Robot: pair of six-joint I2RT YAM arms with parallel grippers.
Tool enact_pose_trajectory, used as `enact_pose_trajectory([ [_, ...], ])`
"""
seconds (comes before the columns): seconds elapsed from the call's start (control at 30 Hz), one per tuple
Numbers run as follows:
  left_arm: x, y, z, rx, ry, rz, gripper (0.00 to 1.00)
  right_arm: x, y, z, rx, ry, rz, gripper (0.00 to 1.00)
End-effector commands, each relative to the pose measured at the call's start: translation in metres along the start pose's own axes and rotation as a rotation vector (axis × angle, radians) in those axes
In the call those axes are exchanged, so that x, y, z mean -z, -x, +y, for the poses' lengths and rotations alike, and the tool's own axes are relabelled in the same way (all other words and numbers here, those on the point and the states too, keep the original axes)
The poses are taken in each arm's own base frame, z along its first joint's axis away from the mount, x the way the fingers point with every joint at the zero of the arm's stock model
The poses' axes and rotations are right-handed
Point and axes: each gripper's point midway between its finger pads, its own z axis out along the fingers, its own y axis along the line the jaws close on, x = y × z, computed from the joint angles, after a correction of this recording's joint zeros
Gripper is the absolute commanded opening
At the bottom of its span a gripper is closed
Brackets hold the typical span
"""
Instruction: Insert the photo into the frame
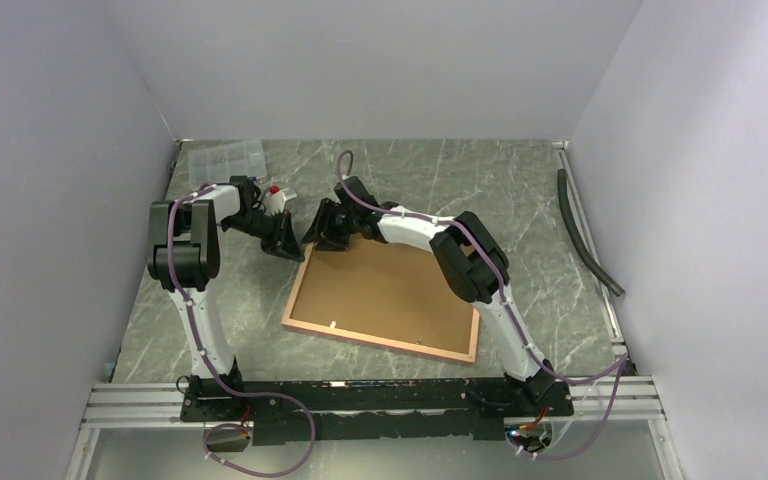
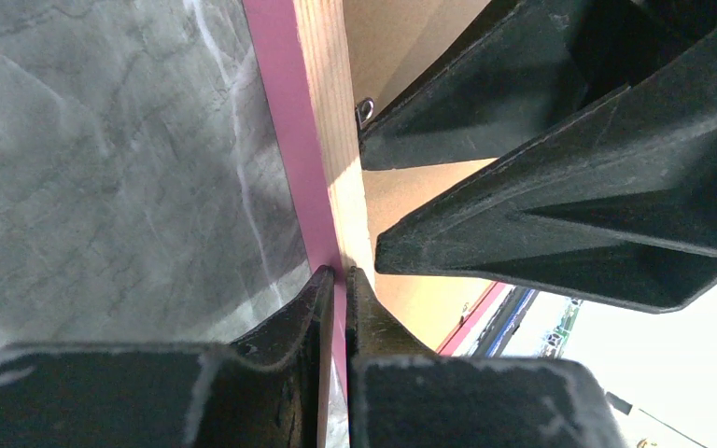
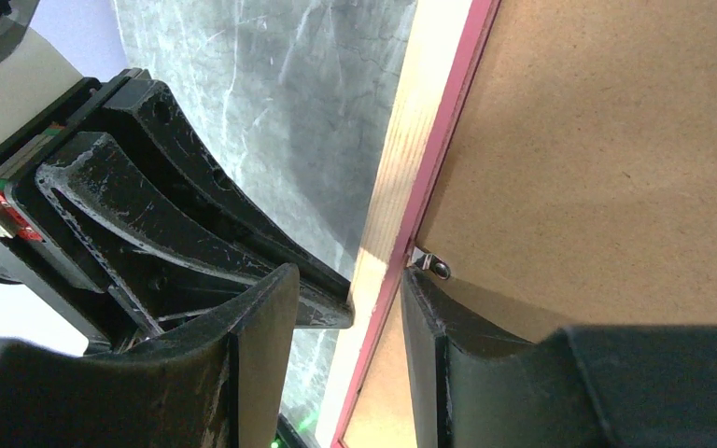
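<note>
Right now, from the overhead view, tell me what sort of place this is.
Probably a lab robot cell: plain white walls box in a marble-patterned table, and an aluminium rail at its near edge carries the left arm and right arm.

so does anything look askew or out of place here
The frame lies back up, skewed to the table edges, with the brown backing board in it. The left gripper rests closed against its left side. No damage or spill shows; the photo is not in view.
</note>
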Motion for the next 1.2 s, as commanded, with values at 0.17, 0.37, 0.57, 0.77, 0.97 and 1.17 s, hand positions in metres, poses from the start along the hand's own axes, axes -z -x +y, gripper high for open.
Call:
enact_pose_trajectory([
  [0.17,0.001,-0.005,0.014,-0.046,0.114,0.026,0.11,0.009,0.013,0.022,0.103,0.067,-0.056,0.50],
  [0.37,0.034,0.009,0.004,-0.057,0.137,-0.022,0.19,0.077,-0.006,0.070,0.403,0.194,0.009,0.67],
  [0.57,0.079,0.019,-0.011,-0.100,0.192,-0.095,0.42,0.149,-0.063,0.019,0.721,-0.009,0.164,0.70],
  [0.77,0.122,0.009,-0.035,-0.159,0.256,-0.143,0.87,0.186,-0.143,-0.045,0.916,-0.192,0.303,0.75],
  [0.97,0.164,-0.011,-0.066,-0.262,0.312,-0.212,0.95,0.187,-0.197,-0.057,1.068,-0.225,0.355,0.75],
  [1.17,0.175,-0.037,-0.087,-0.325,0.331,-0.231,0.95,0.176,-0.201,-0.068,1.129,-0.331,0.306,0.71],
])
